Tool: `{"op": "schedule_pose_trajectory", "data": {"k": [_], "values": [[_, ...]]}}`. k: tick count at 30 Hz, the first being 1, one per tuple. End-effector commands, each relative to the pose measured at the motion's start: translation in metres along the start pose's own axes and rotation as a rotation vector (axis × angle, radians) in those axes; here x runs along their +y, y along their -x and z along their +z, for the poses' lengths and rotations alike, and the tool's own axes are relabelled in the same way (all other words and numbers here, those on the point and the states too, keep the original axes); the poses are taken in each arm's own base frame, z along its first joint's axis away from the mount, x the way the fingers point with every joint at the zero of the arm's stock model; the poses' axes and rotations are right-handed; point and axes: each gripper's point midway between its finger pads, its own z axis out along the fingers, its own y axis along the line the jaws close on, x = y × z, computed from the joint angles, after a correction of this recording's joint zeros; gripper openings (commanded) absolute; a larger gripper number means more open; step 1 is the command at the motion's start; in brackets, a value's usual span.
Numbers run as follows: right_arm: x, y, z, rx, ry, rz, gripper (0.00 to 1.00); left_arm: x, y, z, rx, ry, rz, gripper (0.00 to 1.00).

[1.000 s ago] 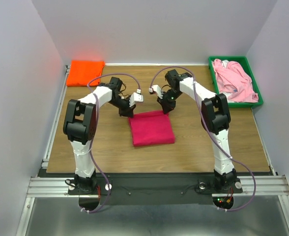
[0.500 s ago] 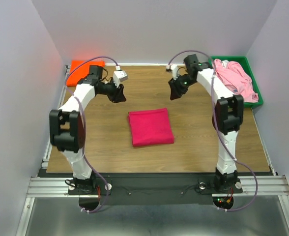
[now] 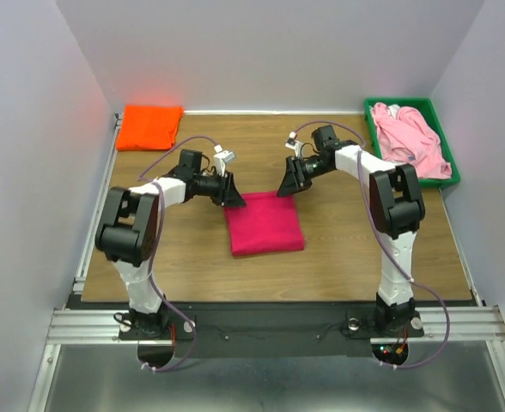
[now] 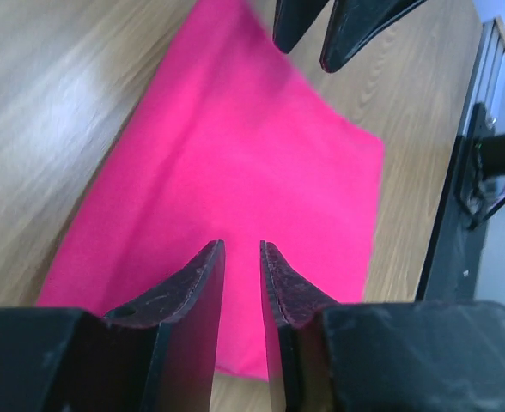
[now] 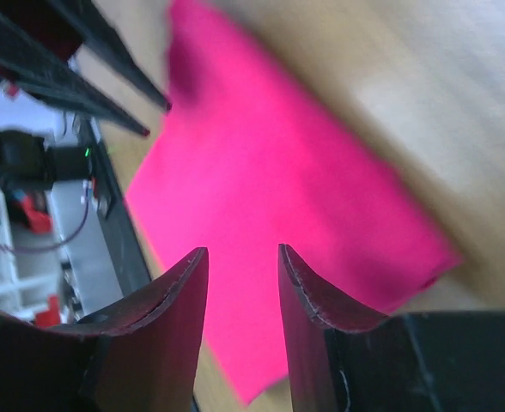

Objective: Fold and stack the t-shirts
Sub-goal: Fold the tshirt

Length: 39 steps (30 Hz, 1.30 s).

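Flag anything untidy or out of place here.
Only the pale pink t-shirt: it lies crumpled and unfolded in the green tray. The crimson t-shirt and orange t-shirt lie folded flat.

Green tray (image 3: 416,182) sits at wooden table's (image 3: 347,245) far-right corner.

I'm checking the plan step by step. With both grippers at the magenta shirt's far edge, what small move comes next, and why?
Probably lower the left gripper and right gripper onto the far corners of the magenta shirt and close: both jaws stand slightly apart, empty, over the cloth.
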Motion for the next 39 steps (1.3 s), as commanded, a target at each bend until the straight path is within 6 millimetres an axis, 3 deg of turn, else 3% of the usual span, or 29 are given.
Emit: {"op": "schedule_pose_trajectory", "data": {"k": [1,5,6,9,12,13,14,16,17,20,21,24,26,29,32,35,38,39], "values": [[-0.03,0.028,0.017,-0.086,0.013,0.047,0.43,0.024,0.015,0.02,-0.042,-0.025,-0.106,0.33],[-0.084,0.033,0.032,-0.109,-0.071,0.117,0.41,0.067,0.014,0.031,-0.039,0.007,-0.173,0.31],[-0.091,0.035,0.033,-0.114,-0.078,0.14,0.41,0.083,0.017,0.035,-0.039,0.023,-0.186,0.3],[-0.109,0.057,0.026,-0.161,-0.124,0.12,0.4,0.105,0.036,0.033,-0.052,0.04,-0.193,0.27],[-0.089,0.105,0.0,-0.25,-0.132,0.025,0.42,0.095,0.069,0.018,-0.093,0.03,-0.111,0.27],[-0.083,0.109,-0.005,-0.26,-0.129,0.025,0.43,0.086,0.078,0.013,-0.106,0.022,-0.084,0.28],[-0.057,0.123,-0.02,-0.289,-0.104,-0.019,0.44,0.067,0.092,0.002,-0.129,0.01,-0.036,0.28],[-0.035,0.116,-0.025,-0.279,-0.056,-0.006,0.47,0.036,0.107,-0.013,-0.159,-0.006,0.025,0.29],[-0.01,0.119,-0.035,-0.291,-0.035,-0.023,0.47,0.028,0.097,-0.014,-0.147,-0.013,0.011,0.29],[0.014,0.096,-0.03,-0.255,-0.004,-0.012,0.48,0.001,0.082,-0.013,-0.129,-0.043,-0.016,0.29],[0.024,0.079,-0.022,-0.229,0.016,0.009,0.48,-0.008,0.068,-0.012,-0.122,-0.058,-0.038,0.29],[0.038,0.053,0.0,-0.176,0.062,0.034,0.48,-0.02,0.041,0.001,-0.106,-0.088,-0.114,0.29],[0.027,0.032,0.017,-0.138,0.052,0.066,0.48,-0.015,0.032,0.008,-0.11,-0.087,-0.138,0.29],[-0.003,0.015,0.036,-0.092,0.045,0.142,0.46,0.016,0.005,0.023,-0.063,-0.057,-0.267,0.28],[-0.039,-0.001,0.045,-0.07,0.013,0.219,0.45,0.039,-0.015,0.025,-0.022,-0.009,-0.336,0.27],[-0.066,-0.005,0.042,-0.082,-0.035,0.259,0.44,0.072,-0.034,0.022,-0.003,0.077,-0.37,0.27],[-0.066,0.001,0.033,-0.104,-0.049,0.249,0.43,0.085,-0.035,0.01,-0.004,0.107,-0.366,0.26],[-0.059,0.003,0.029,-0.106,-0.032,0.245,0.43,0.074,-0.028,0.004,-0.003,0.074,-0.344,0.26]]}}
